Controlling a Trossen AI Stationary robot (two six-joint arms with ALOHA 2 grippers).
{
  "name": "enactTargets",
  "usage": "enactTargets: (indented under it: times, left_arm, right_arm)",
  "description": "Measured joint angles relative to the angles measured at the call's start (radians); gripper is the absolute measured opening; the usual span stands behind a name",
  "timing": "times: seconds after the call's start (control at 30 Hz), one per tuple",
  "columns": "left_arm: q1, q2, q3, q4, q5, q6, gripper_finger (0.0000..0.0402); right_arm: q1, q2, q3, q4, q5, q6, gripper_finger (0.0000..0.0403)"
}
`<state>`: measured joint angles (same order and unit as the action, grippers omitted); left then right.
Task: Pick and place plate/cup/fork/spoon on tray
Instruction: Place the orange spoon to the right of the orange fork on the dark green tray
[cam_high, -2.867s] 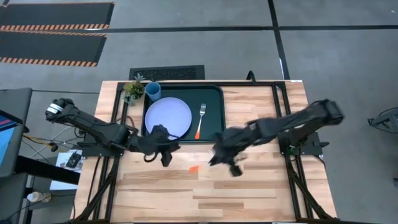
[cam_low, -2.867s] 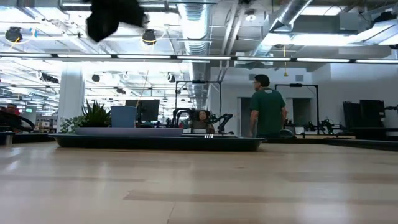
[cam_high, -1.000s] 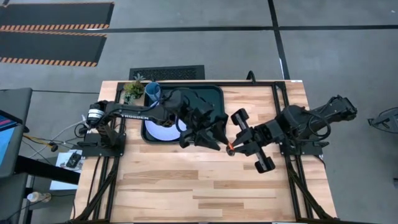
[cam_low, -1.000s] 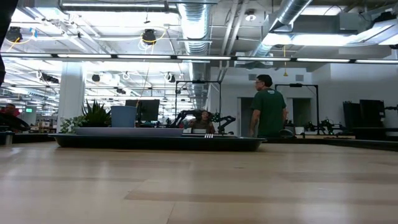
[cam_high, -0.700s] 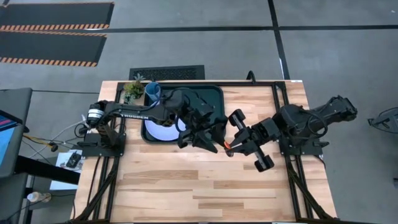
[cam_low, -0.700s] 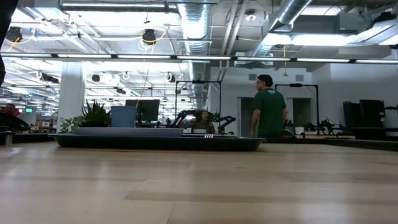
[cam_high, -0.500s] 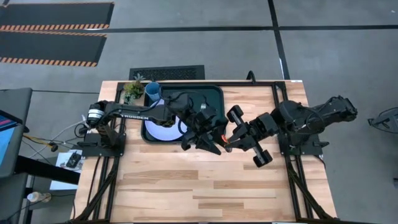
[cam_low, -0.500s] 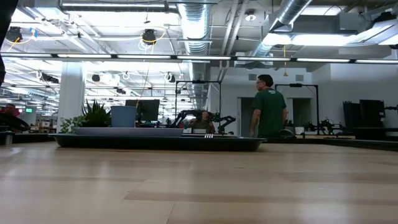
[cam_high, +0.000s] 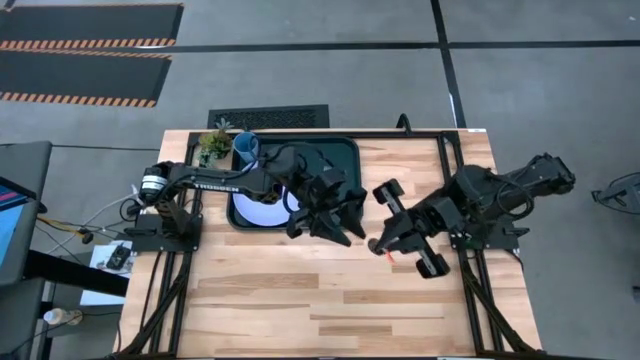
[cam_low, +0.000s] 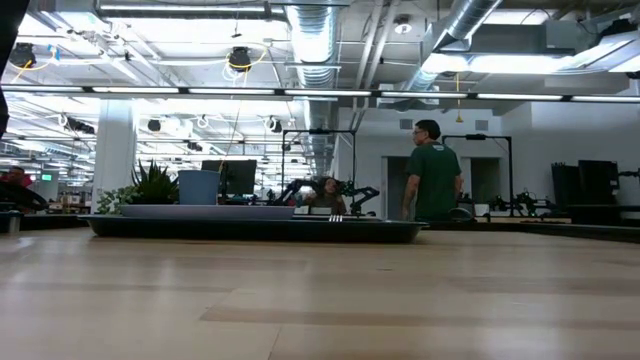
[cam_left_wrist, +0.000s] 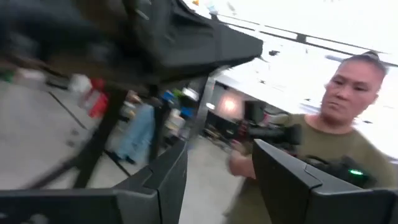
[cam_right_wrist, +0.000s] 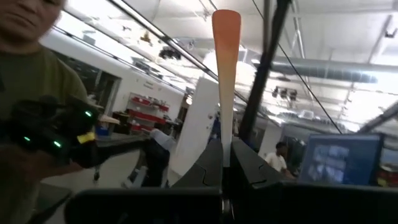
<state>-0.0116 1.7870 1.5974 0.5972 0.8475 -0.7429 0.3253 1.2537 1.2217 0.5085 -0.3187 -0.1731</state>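
My right gripper (cam_high: 379, 244) hovers above the table's middle, shut on the spoon, of which the orange handle (cam_right_wrist: 225, 56) shows; its bowl is at the fingertips. My left gripper (cam_high: 344, 222) hovers over the near right corner of the dark green tray (cam_high: 340, 150), a short way from the right gripper; its fingers are open and empty in the left wrist view (cam_left_wrist: 217, 180). The pale plate (cam_high: 258, 208) lies on the tray, partly under the left arm. The blue cup (cam_high: 245, 147) stands at the tray's far left corner. The fork's tines (cam_low: 335, 217) show above the tray's rim (cam_low: 250, 230). My right gripper pinches the spoon's orange handle (cam_right_wrist: 224, 134) between its two fingers (cam_right_wrist: 208, 163). The handle stands up across the fingers, rising from their tips, its free end away from the gripper. The spoon is lifted clear of the table; the fingers hide the part in the pinch.
A small potted plant (cam_high: 214, 143) stands at the table's far left, beside the cup. Bare wooden table (cam_high: 300, 300) lies on the near side of both grippers. People stand in the room beyond the table (cam_low: 432, 170).
My right gripper, holding the orange handle, went toward the left gripper until the handle's end was close to it, then drew back toward the table's near right. My left gripper has moved to above the tray's near right corner.
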Motion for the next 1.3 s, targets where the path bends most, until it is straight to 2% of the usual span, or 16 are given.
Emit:
enactTargets:
  times: [0.07, 0.17, 0.27, 0.43, 0.57, 0.67, 0.8, 0.87, 0.93, 1.03, 1.13, 1.23, 1.3]
  left_arm:
    - [-0.001, 0.0, 0.0, 0.0, 0.039, -0.05, 0.0167]
    - [-0.005, 0.0, 0.0, 0.006, 0.063, -0.107, 0.0167]
    - [-0.018, 0.0, 0.0, 0.127, 0.042, -0.179, 0.0167]
    - [-0.035, -0.002, 0.0, 0.339, -0.055, -0.28, 0.0167]
    - [-0.031, -0.002, 0.0, 0.426, -0.184, -0.416, 0.0167]
    - [-0.032, -0.002, 0.0, 0.427, -0.272, -0.462, 0.0167]
    - [-0.026, -0.003, 0.0, 0.449, -0.396, -0.475, 0.0167]
    - [-0.006, -0.003, 0.0, 0.428, -0.419, -0.465, 0.0167]
    - [0.026, -0.003, 0.0, 0.379, -0.381, -0.424, 0.0167]
    - [0.078, -0.003, 0.0, 0.259, -0.202, -0.309, 0.0167]
    - [0.101, -0.003, 0.0, 0.143, -0.053, -0.159, 0.0167]
    - [0.103, -0.002, -0.001, 0.054, -0.007, -0.023, 0.0167]
    - [0.11, -0.002, -0.001, 0.044, 0.012, 0.018, 0.0167]
  right_arm:
    - [-0.017, 0.001, 0.0, -0.014, -0.005, 0.014, 0.0016]
    - [-0.033, 0.001, 0.0, -0.004, -0.073, 0.031, 0.0017]
    - [-0.021, -0.011, -0.001, -0.003, -0.13, -0.003, 0.0018]
    - [0.031, -0.035, 0.0, 0.02, -0.135, -0.249, 0.0015]
    - [0.05, -0.047, 0.0, 0.025, -0.135, -0.428, 0.0017]
    - [0.03, -0.057, 0.0, 0.038, -0.148, -0.464, 0.0021]
    - [-0.003, -0.058, 0.0, 0.096, -0.216, -0.441, 0.0019]
    - [-0.009, -0.058, 0.0, 0.12, -0.226, -0.415, 0.0017]
    - [-0.008, -0.059, 0.0, 0.137, -0.227, -0.388, 0.0017]
    - [-0.008, -0.056, 0.0, 0.234, -0.186, -0.296, 0.0019]
    - [-0.007, -0.056, 0.0, 0.368, -0.071, -0.163, 0.0022]
    - [-0.018, -0.056, 0.0, 0.432, 0.036, -0.031, 0.0023]
    - [-0.036, -0.056, 0.0, 0.433, 0.06, 0.04, 0.0023]
